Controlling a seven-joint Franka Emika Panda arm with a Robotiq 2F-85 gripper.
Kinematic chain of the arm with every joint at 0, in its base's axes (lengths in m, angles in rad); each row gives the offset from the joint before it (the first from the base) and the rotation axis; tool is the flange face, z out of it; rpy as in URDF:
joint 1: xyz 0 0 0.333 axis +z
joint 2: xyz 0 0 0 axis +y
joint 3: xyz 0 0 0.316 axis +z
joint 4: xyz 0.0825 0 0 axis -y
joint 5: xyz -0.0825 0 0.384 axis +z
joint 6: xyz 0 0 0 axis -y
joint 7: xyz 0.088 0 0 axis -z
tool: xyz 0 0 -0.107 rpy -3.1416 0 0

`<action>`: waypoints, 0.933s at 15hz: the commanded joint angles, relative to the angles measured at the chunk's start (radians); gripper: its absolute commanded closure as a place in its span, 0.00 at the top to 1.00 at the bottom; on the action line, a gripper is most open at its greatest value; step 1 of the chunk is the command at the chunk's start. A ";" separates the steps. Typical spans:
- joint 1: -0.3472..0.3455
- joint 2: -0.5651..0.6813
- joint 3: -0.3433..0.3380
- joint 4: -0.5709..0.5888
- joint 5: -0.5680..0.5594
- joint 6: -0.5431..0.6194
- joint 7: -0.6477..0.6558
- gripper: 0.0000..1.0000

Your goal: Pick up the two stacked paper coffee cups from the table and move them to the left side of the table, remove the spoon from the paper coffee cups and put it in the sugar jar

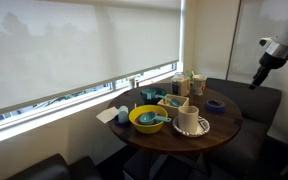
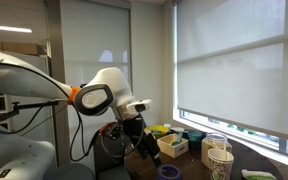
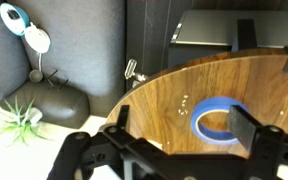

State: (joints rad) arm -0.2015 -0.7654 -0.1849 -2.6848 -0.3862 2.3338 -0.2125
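Wrist view: the hand point(image 3: 184, 140) is opened wide above the edge of the round wooden tabletop point(image 3: 164, 108) and holds nothing. A blue tape ring point(image 3: 198, 118) shows between its fingers. In an exterior view the two stacked paper coffee cups point(image 2: 220, 163) stand at 4 o'clock from the hand, well apart from it, beside a glass jar point(image 2: 216, 143). The spoon is too small to tell.

Pictured are one table point(image 3: 164, 105), one yellow bowl point(image 1: 148, 119), one mug point(image 1: 188, 117), one blue ring point(image 1: 216, 105) and one cup stack point(image 2: 220, 162).

No legible text or labels anywhere
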 commanded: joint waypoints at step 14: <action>0.032 0.580 -0.064 0.548 0.106 0.122 -0.274 1.00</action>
State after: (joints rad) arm -0.1923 -0.2104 -0.2351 -2.2012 -0.3438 2.4860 -0.3781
